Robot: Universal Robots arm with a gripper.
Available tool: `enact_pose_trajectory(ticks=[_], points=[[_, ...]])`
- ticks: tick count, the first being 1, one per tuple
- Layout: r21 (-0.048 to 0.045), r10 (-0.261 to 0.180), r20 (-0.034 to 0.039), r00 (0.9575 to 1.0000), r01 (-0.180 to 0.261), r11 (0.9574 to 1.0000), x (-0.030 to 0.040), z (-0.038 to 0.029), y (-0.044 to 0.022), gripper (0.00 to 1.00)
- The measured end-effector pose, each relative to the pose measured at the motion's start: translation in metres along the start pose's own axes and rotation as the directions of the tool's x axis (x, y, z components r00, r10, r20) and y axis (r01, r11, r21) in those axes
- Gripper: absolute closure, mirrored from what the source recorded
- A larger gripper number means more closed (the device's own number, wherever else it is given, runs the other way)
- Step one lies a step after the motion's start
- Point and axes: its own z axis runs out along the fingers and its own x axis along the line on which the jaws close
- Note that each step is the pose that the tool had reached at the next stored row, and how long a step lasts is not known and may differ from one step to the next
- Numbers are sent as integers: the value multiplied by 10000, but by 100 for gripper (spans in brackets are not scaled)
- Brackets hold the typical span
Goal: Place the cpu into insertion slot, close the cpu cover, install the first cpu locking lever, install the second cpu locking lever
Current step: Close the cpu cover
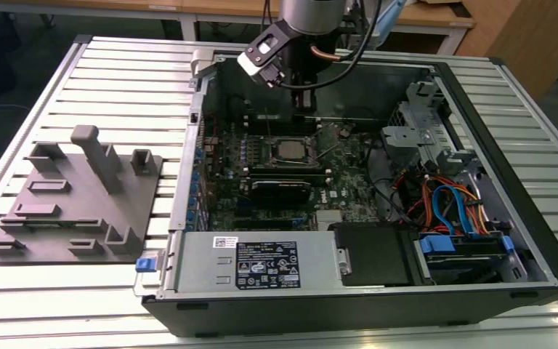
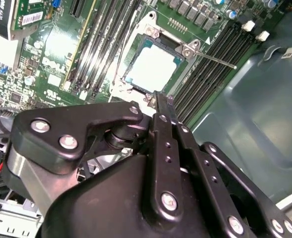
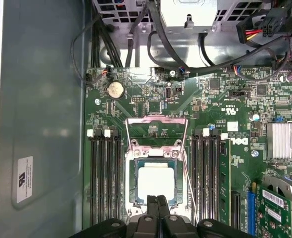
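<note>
Lying at the exterior view's left on the slatted worktop (image 1: 56, 80) is a grey moulded fixture (image 1: 75, 196) with upright pegs. Just beside it to the right sits the open computer case (image 1: 376, 320), with a silver power supply (image 1: 250, 265) along its near edge. On the green board (image 1: 337, 193) inside, the cpu (image 1: 284, 149) rests in the insertion slot (image 3: 132, 183), its silver face bare and level. In the first wrist view the cpu cover (image 3: 157, 119) appears as a thin silver frame raised at one end of the socket, not lying over the chip. The claw (image 3: 157, 198) hangs just above the chip's edge, its two black fingers (image 2: 161, 119) pressed together, narrow and gripping nothing. Long black memory slots (image 3: 104, 178) flank the socket. At the exterior view's right, orange and blue cables (image 1: 444, 203) coil beside a grey drive cage (image 1: 415, 123).
</note>
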Motion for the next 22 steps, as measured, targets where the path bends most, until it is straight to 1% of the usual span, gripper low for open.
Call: enact_pose_trajectory(ticks=[2, 3, 4, 6, 10, 22], points=[[120, 8, 5, 10000, -8, 9999, 0, -1, 7, 89], [167, 11, 8, 10000, -11, 9999, 0, -1, 8, 89], [186, 12, 8, 10000, -12, 9998, -1, -2, 8, 89], [189, 13, 11, 10000, -13, 9998, 0, -7, 8, 89], [187, 12, 7, 10000, -12, 9998, 3, -52, 9, 89], [187, 12, 7, 10000, -12, 9998, 3, -54, 9, 89]])
